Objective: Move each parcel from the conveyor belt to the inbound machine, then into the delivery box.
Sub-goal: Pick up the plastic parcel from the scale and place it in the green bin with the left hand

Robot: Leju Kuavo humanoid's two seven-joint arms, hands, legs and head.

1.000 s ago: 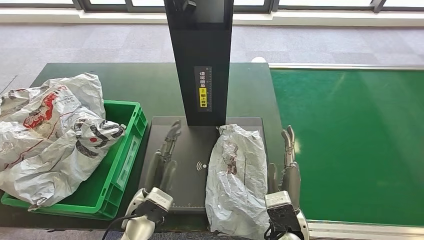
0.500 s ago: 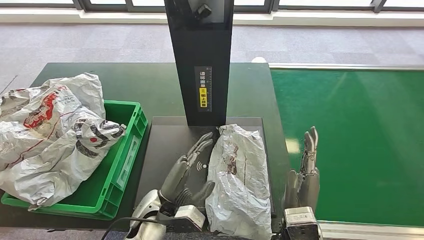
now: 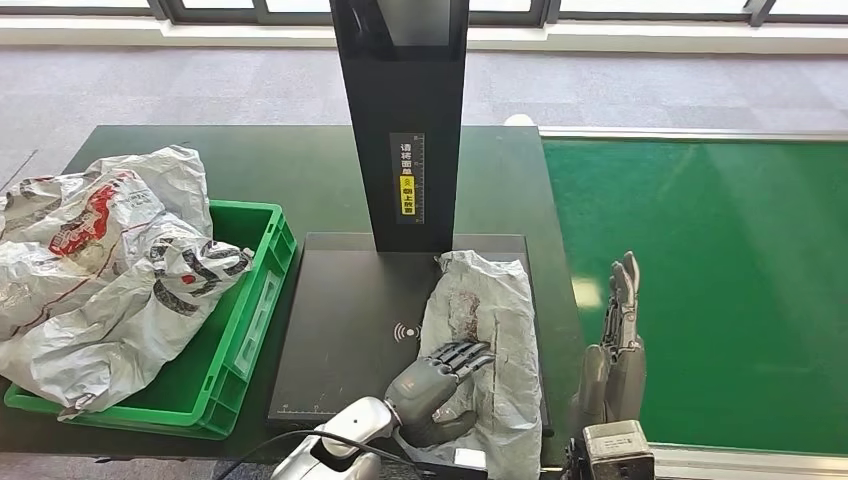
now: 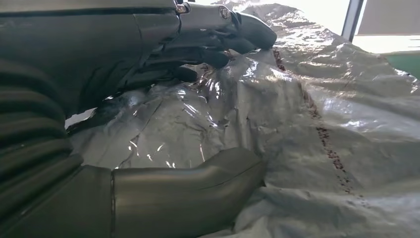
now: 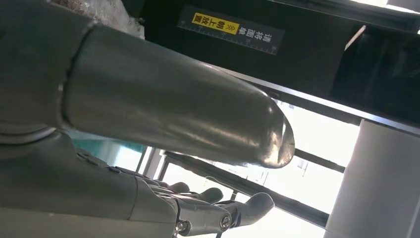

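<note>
We are watching the left hand (image 3: 440, 377) closing over the near half of the grey parcel (image 3: 490, 300) lying on the right side of the black scan plate (image 3: 340, 330) of the inbound machine (image 3: 400, 110), fingers (image 4: 233, 29) draped on top and thumb (image 4: 198, 188) pressing from the side, while the right hand (image 3: 618, 340) is standing open and flat, just right of the plate. The parcel is looking like a soft, crinkled, glossy poly bag, probably light, floppy and slippery, so we are judging a bunched mid-body hold safest. 1 green plastic crate (image 3: 250, 300) at left is already holding similar wrinkled bags (image 3: 100, 260).
</note>
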